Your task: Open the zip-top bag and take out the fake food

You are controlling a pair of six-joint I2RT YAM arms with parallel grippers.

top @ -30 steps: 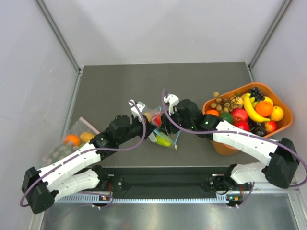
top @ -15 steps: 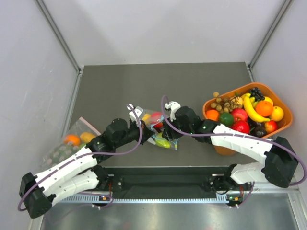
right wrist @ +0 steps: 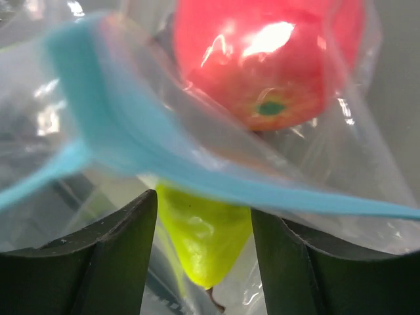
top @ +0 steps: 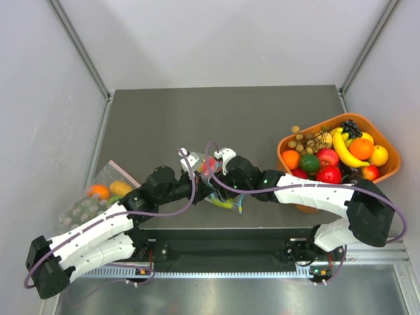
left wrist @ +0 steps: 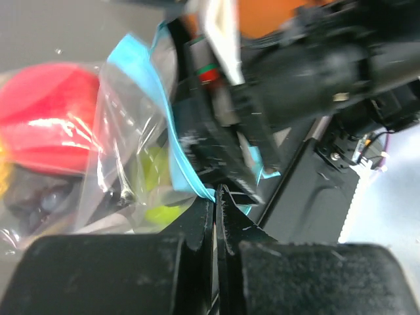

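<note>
The zip-top bag (top: 222, 197) hangs between both grippers near the table's front edge. My left gripper (top: 206, 184) is shut, and in the left wrist view (left wrist: 215, 194) it pinches the bag's teal zip strip (left wrist: 172, 147). My right gripper (top: 218, 186) is open at the bag's mouth. In the right wrist view (right wrist: 203, 209) its fingers (right wrist: 111, 256) flank the lime-green fruit (right wrist: 203, 230), below the teal strip (right wrist: 164, 157). The red apple (right wrist: 262, 59) sits behind it in the bag. The left wrist view shows the apple (left wrist: 46, 125), the green fruit (left wrist: 157, 197) and dark grapes (left wrist: 29, 197) inside.
An orange basket (top: 388, 174) full of fruit stands at the right, close to my right forearm. A second clear bag with a pinkish edge (top: 98, 193) holding fruit lies at the table's left edge. The black front rail (top: 223, 246) runs just below the bag.
Both grippers and the bag have moved toward the front edge. The right gripper has closed in on the bag's mouth.
</note>
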